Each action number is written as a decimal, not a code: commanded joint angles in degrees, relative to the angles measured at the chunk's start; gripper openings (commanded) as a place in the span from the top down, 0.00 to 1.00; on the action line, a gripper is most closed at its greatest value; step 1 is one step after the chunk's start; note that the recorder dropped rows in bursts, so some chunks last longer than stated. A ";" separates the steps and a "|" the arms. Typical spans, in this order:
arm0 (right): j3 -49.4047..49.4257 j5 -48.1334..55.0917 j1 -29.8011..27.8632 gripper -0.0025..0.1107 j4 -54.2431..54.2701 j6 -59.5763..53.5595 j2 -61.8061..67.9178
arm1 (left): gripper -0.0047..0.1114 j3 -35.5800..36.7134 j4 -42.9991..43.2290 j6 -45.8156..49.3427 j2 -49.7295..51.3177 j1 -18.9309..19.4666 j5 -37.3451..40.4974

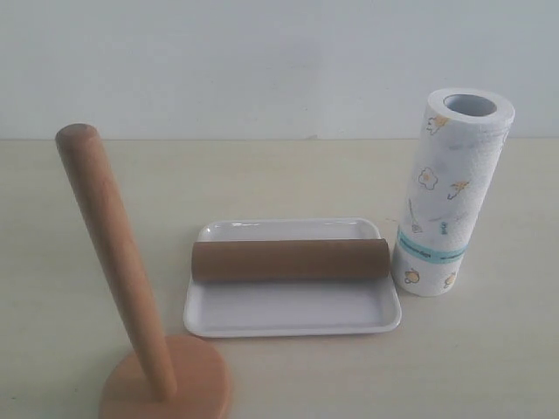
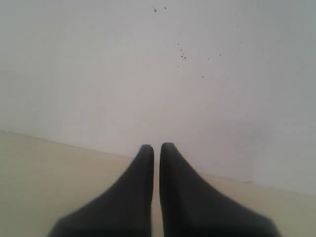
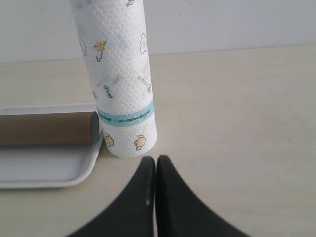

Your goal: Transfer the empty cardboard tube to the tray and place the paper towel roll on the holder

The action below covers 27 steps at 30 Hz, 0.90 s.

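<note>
— What is seen at the lower left of the exterior view?
— The holder (image 1: 118, 262) is seen there. Its post is drawn slanting toward the upper left, and its round base is cut off by the bottom edge.

— And at the centre?
— The tray (image 1: 288, 319) is laid flat on the table (image 1: 489, 349). The empty cardboard tube (image 1: 290, 260) is laid on its side across the tray, running left to right.

— On the right?
— The paper towel roll (image 1: 450, 192) is stood on end on the table, just beside the tray's right rim and well apart from the holder.

— How are the pincers found?
— The left pincer (image 2: 156, 153) is pressed together with nothing gripped. The right pincer (image 3: 155, 163) is likewise pressed together and empty, near the roll.
</note>
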 commanded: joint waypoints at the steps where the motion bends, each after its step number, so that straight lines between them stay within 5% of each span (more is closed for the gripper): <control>1: -0.03 -0.06 -0.29 0.98 -0.22 -0.41 -0.28 | 0.92 0.22 0.87 9.67 -0.14 0.21 1.92; 5: -0.03 -0.06 -0.29 0.98 -0.22 -0.41 -0.28 | 0.92 0.22 1.11 20.78 -0.14 0.21 9.86; 10: -0.03 -0.06 -0.29 0.98 -0.22 -0.41 -0.28 | 0.92 0.22 0.91 19.35 -0.14 0.21 17.41; 17: -0.03 -0.06 -0.29 0.98 -0.22 -0.41 -0.28 | 0.92 0.22 0.89 11.64 -0.14 0.21 22.04; 22: -0.03 -0.06 -0.29 0.98 -0.22 -0.41 -0.28 | 0.92 0.22 19.06 -12.55 -0.14 0.21 23.34; 27: -0.03 -0.06 -0.29 0.98 -0.22 -0.41 -0.28 | 0.92 0.22 19.98 -14.39 -0.14 0.21 23.34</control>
